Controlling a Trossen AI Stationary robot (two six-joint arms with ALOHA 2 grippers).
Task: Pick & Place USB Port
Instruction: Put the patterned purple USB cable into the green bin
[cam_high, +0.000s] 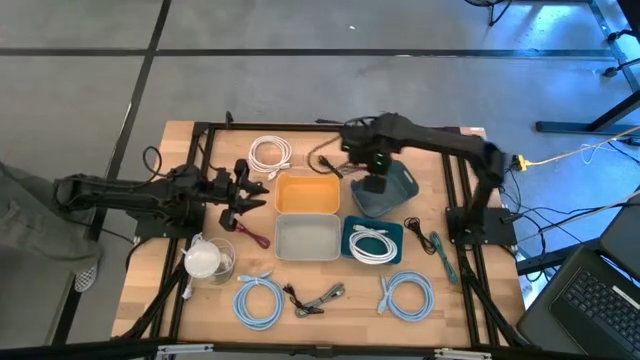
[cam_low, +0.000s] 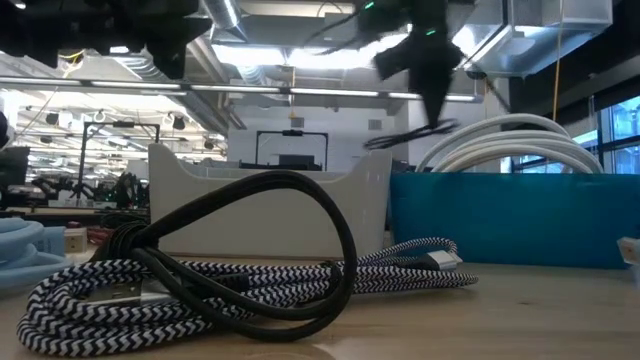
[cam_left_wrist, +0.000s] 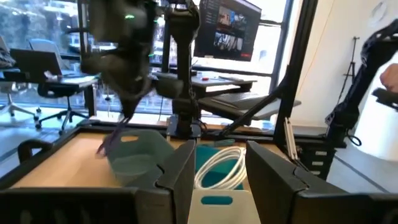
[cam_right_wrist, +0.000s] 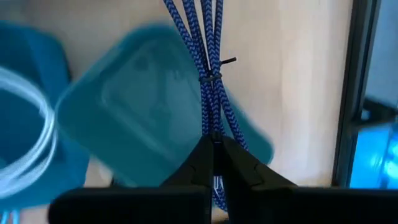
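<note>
Right of centre in the high view, the right gripper (cam_right_wrist: 214, 144) pinches a bundled blue braided cable (cam_right_wrist: 208, 68) above the dark teal bin (cam_right_wrist: 143, 106); light and floppy, it seems best gripped near its tie.

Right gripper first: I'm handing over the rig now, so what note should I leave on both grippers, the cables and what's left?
Right gripper: shut on the blue braided cable, hanging above the dark teal bin.
Left gripper: open, empty, waiting left of the orange bin.
Done: white cable lies in the blue bin; grey bin holds nothing visible.
Left: place the held cable; other cables still lie loose on the table.
</note>
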